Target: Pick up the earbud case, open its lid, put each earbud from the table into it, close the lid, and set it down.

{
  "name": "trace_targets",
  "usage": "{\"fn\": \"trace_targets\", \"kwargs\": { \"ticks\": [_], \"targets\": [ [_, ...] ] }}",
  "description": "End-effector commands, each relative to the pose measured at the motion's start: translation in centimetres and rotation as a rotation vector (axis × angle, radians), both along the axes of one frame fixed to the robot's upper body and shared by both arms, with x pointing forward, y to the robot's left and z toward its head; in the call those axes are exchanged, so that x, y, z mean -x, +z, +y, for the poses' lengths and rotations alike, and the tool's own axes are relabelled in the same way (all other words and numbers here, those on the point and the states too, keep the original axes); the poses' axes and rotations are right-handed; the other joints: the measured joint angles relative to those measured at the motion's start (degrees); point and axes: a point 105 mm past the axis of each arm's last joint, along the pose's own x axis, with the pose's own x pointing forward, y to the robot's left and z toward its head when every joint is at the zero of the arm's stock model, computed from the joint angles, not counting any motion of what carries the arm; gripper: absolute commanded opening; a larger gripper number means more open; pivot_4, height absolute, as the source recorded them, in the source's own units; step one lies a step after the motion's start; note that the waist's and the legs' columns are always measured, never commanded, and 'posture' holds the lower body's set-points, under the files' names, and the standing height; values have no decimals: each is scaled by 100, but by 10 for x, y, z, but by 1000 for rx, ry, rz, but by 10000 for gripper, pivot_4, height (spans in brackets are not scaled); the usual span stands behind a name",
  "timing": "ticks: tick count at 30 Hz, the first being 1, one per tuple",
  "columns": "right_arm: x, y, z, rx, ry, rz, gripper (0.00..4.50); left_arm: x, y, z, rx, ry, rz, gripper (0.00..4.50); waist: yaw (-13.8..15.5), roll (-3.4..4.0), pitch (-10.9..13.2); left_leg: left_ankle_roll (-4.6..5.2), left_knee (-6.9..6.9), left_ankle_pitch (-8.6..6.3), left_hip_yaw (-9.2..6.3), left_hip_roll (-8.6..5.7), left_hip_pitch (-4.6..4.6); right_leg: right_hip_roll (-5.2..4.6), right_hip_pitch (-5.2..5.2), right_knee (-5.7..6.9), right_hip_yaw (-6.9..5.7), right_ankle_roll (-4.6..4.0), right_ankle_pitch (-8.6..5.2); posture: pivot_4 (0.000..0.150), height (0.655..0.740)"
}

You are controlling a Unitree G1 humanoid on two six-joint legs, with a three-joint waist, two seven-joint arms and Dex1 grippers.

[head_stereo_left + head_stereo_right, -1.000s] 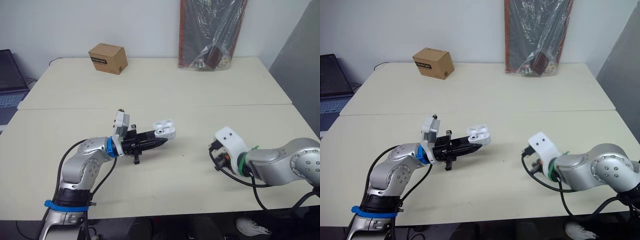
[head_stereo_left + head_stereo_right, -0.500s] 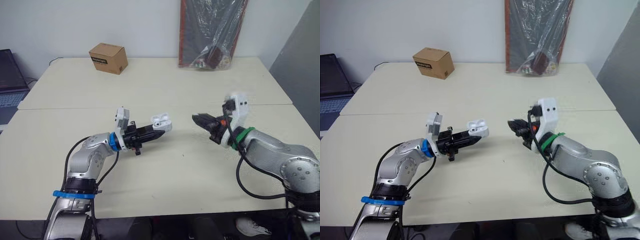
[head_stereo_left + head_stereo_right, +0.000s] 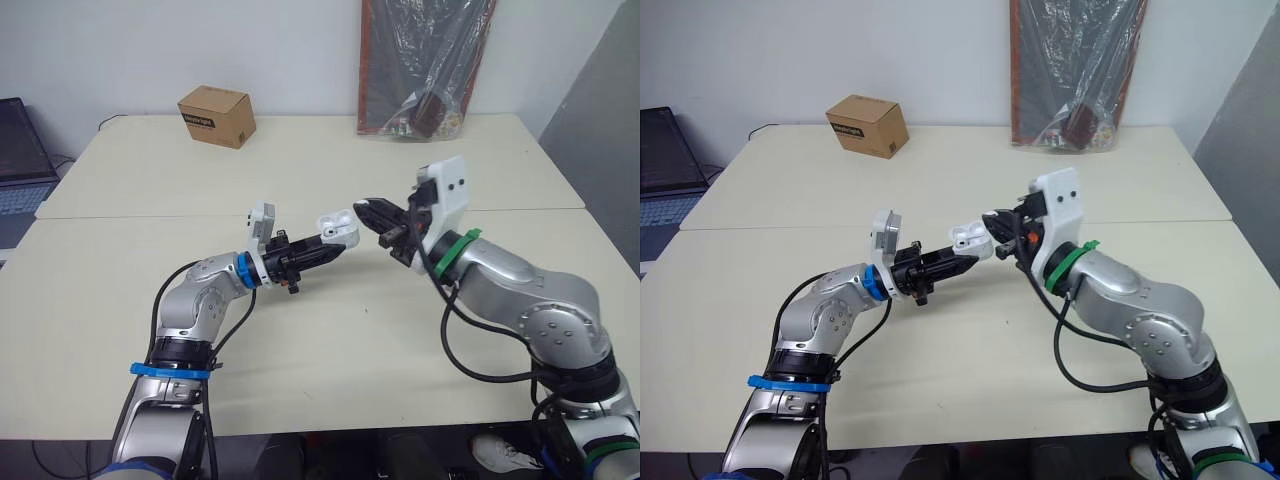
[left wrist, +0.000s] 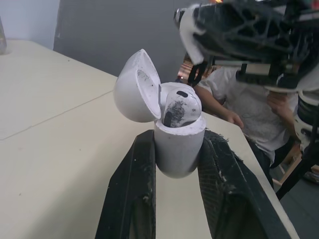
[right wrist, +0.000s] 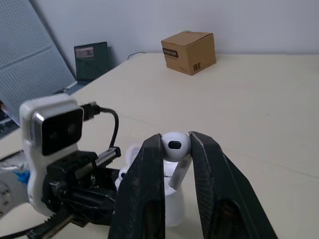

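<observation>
Earbud case (image 4: 177, 147), lid open with a first earbud (image 4: 180, 105) seated, hangs over the central worktop (image 3: 300, 380), clamped between the fingers of the left gripper (image 3: 330, 247). Just right of it, the right gripper (image 3: 372, 217) pinches the second earbud (image 5: 174, 145) between its fingers. Inserting it, closing the lid and setting down seemingly remain.

Arms angled inward, left pincer (image 3: 331, 248) clamps the earbud case (image 3: 338, 227), right pincer (image 5: 174, 136) pinches an earbud (image 5: 175, 145).
</observation>
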Motion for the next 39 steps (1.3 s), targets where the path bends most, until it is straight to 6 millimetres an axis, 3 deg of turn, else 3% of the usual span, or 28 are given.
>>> {"fn": "trace_targets", "kwargs": {
  "ticks": [1,15,39],
  "targets": [
    [3,9,3,15,-4,-105,4241,0,18,1,34,3,-37,8510,-2,0,0,0,1,0,0,0,0,0,0,0,0,0,0,1500,7400],
    [4,6,13,23,26,-150,4241,1,22,1,17,-11,-40,8510,-6,0,0,0,1,0,0,0,6,0,0,10,0,-2,1,1500,7400],
    [2,-11,10,261,31,-190,4241,7,33,6,29,-27,-115,8510,-9,0,0,-1,1,0,0,-1,10,0,0,14,1,-1,0,1500,7400]
  ]
}}
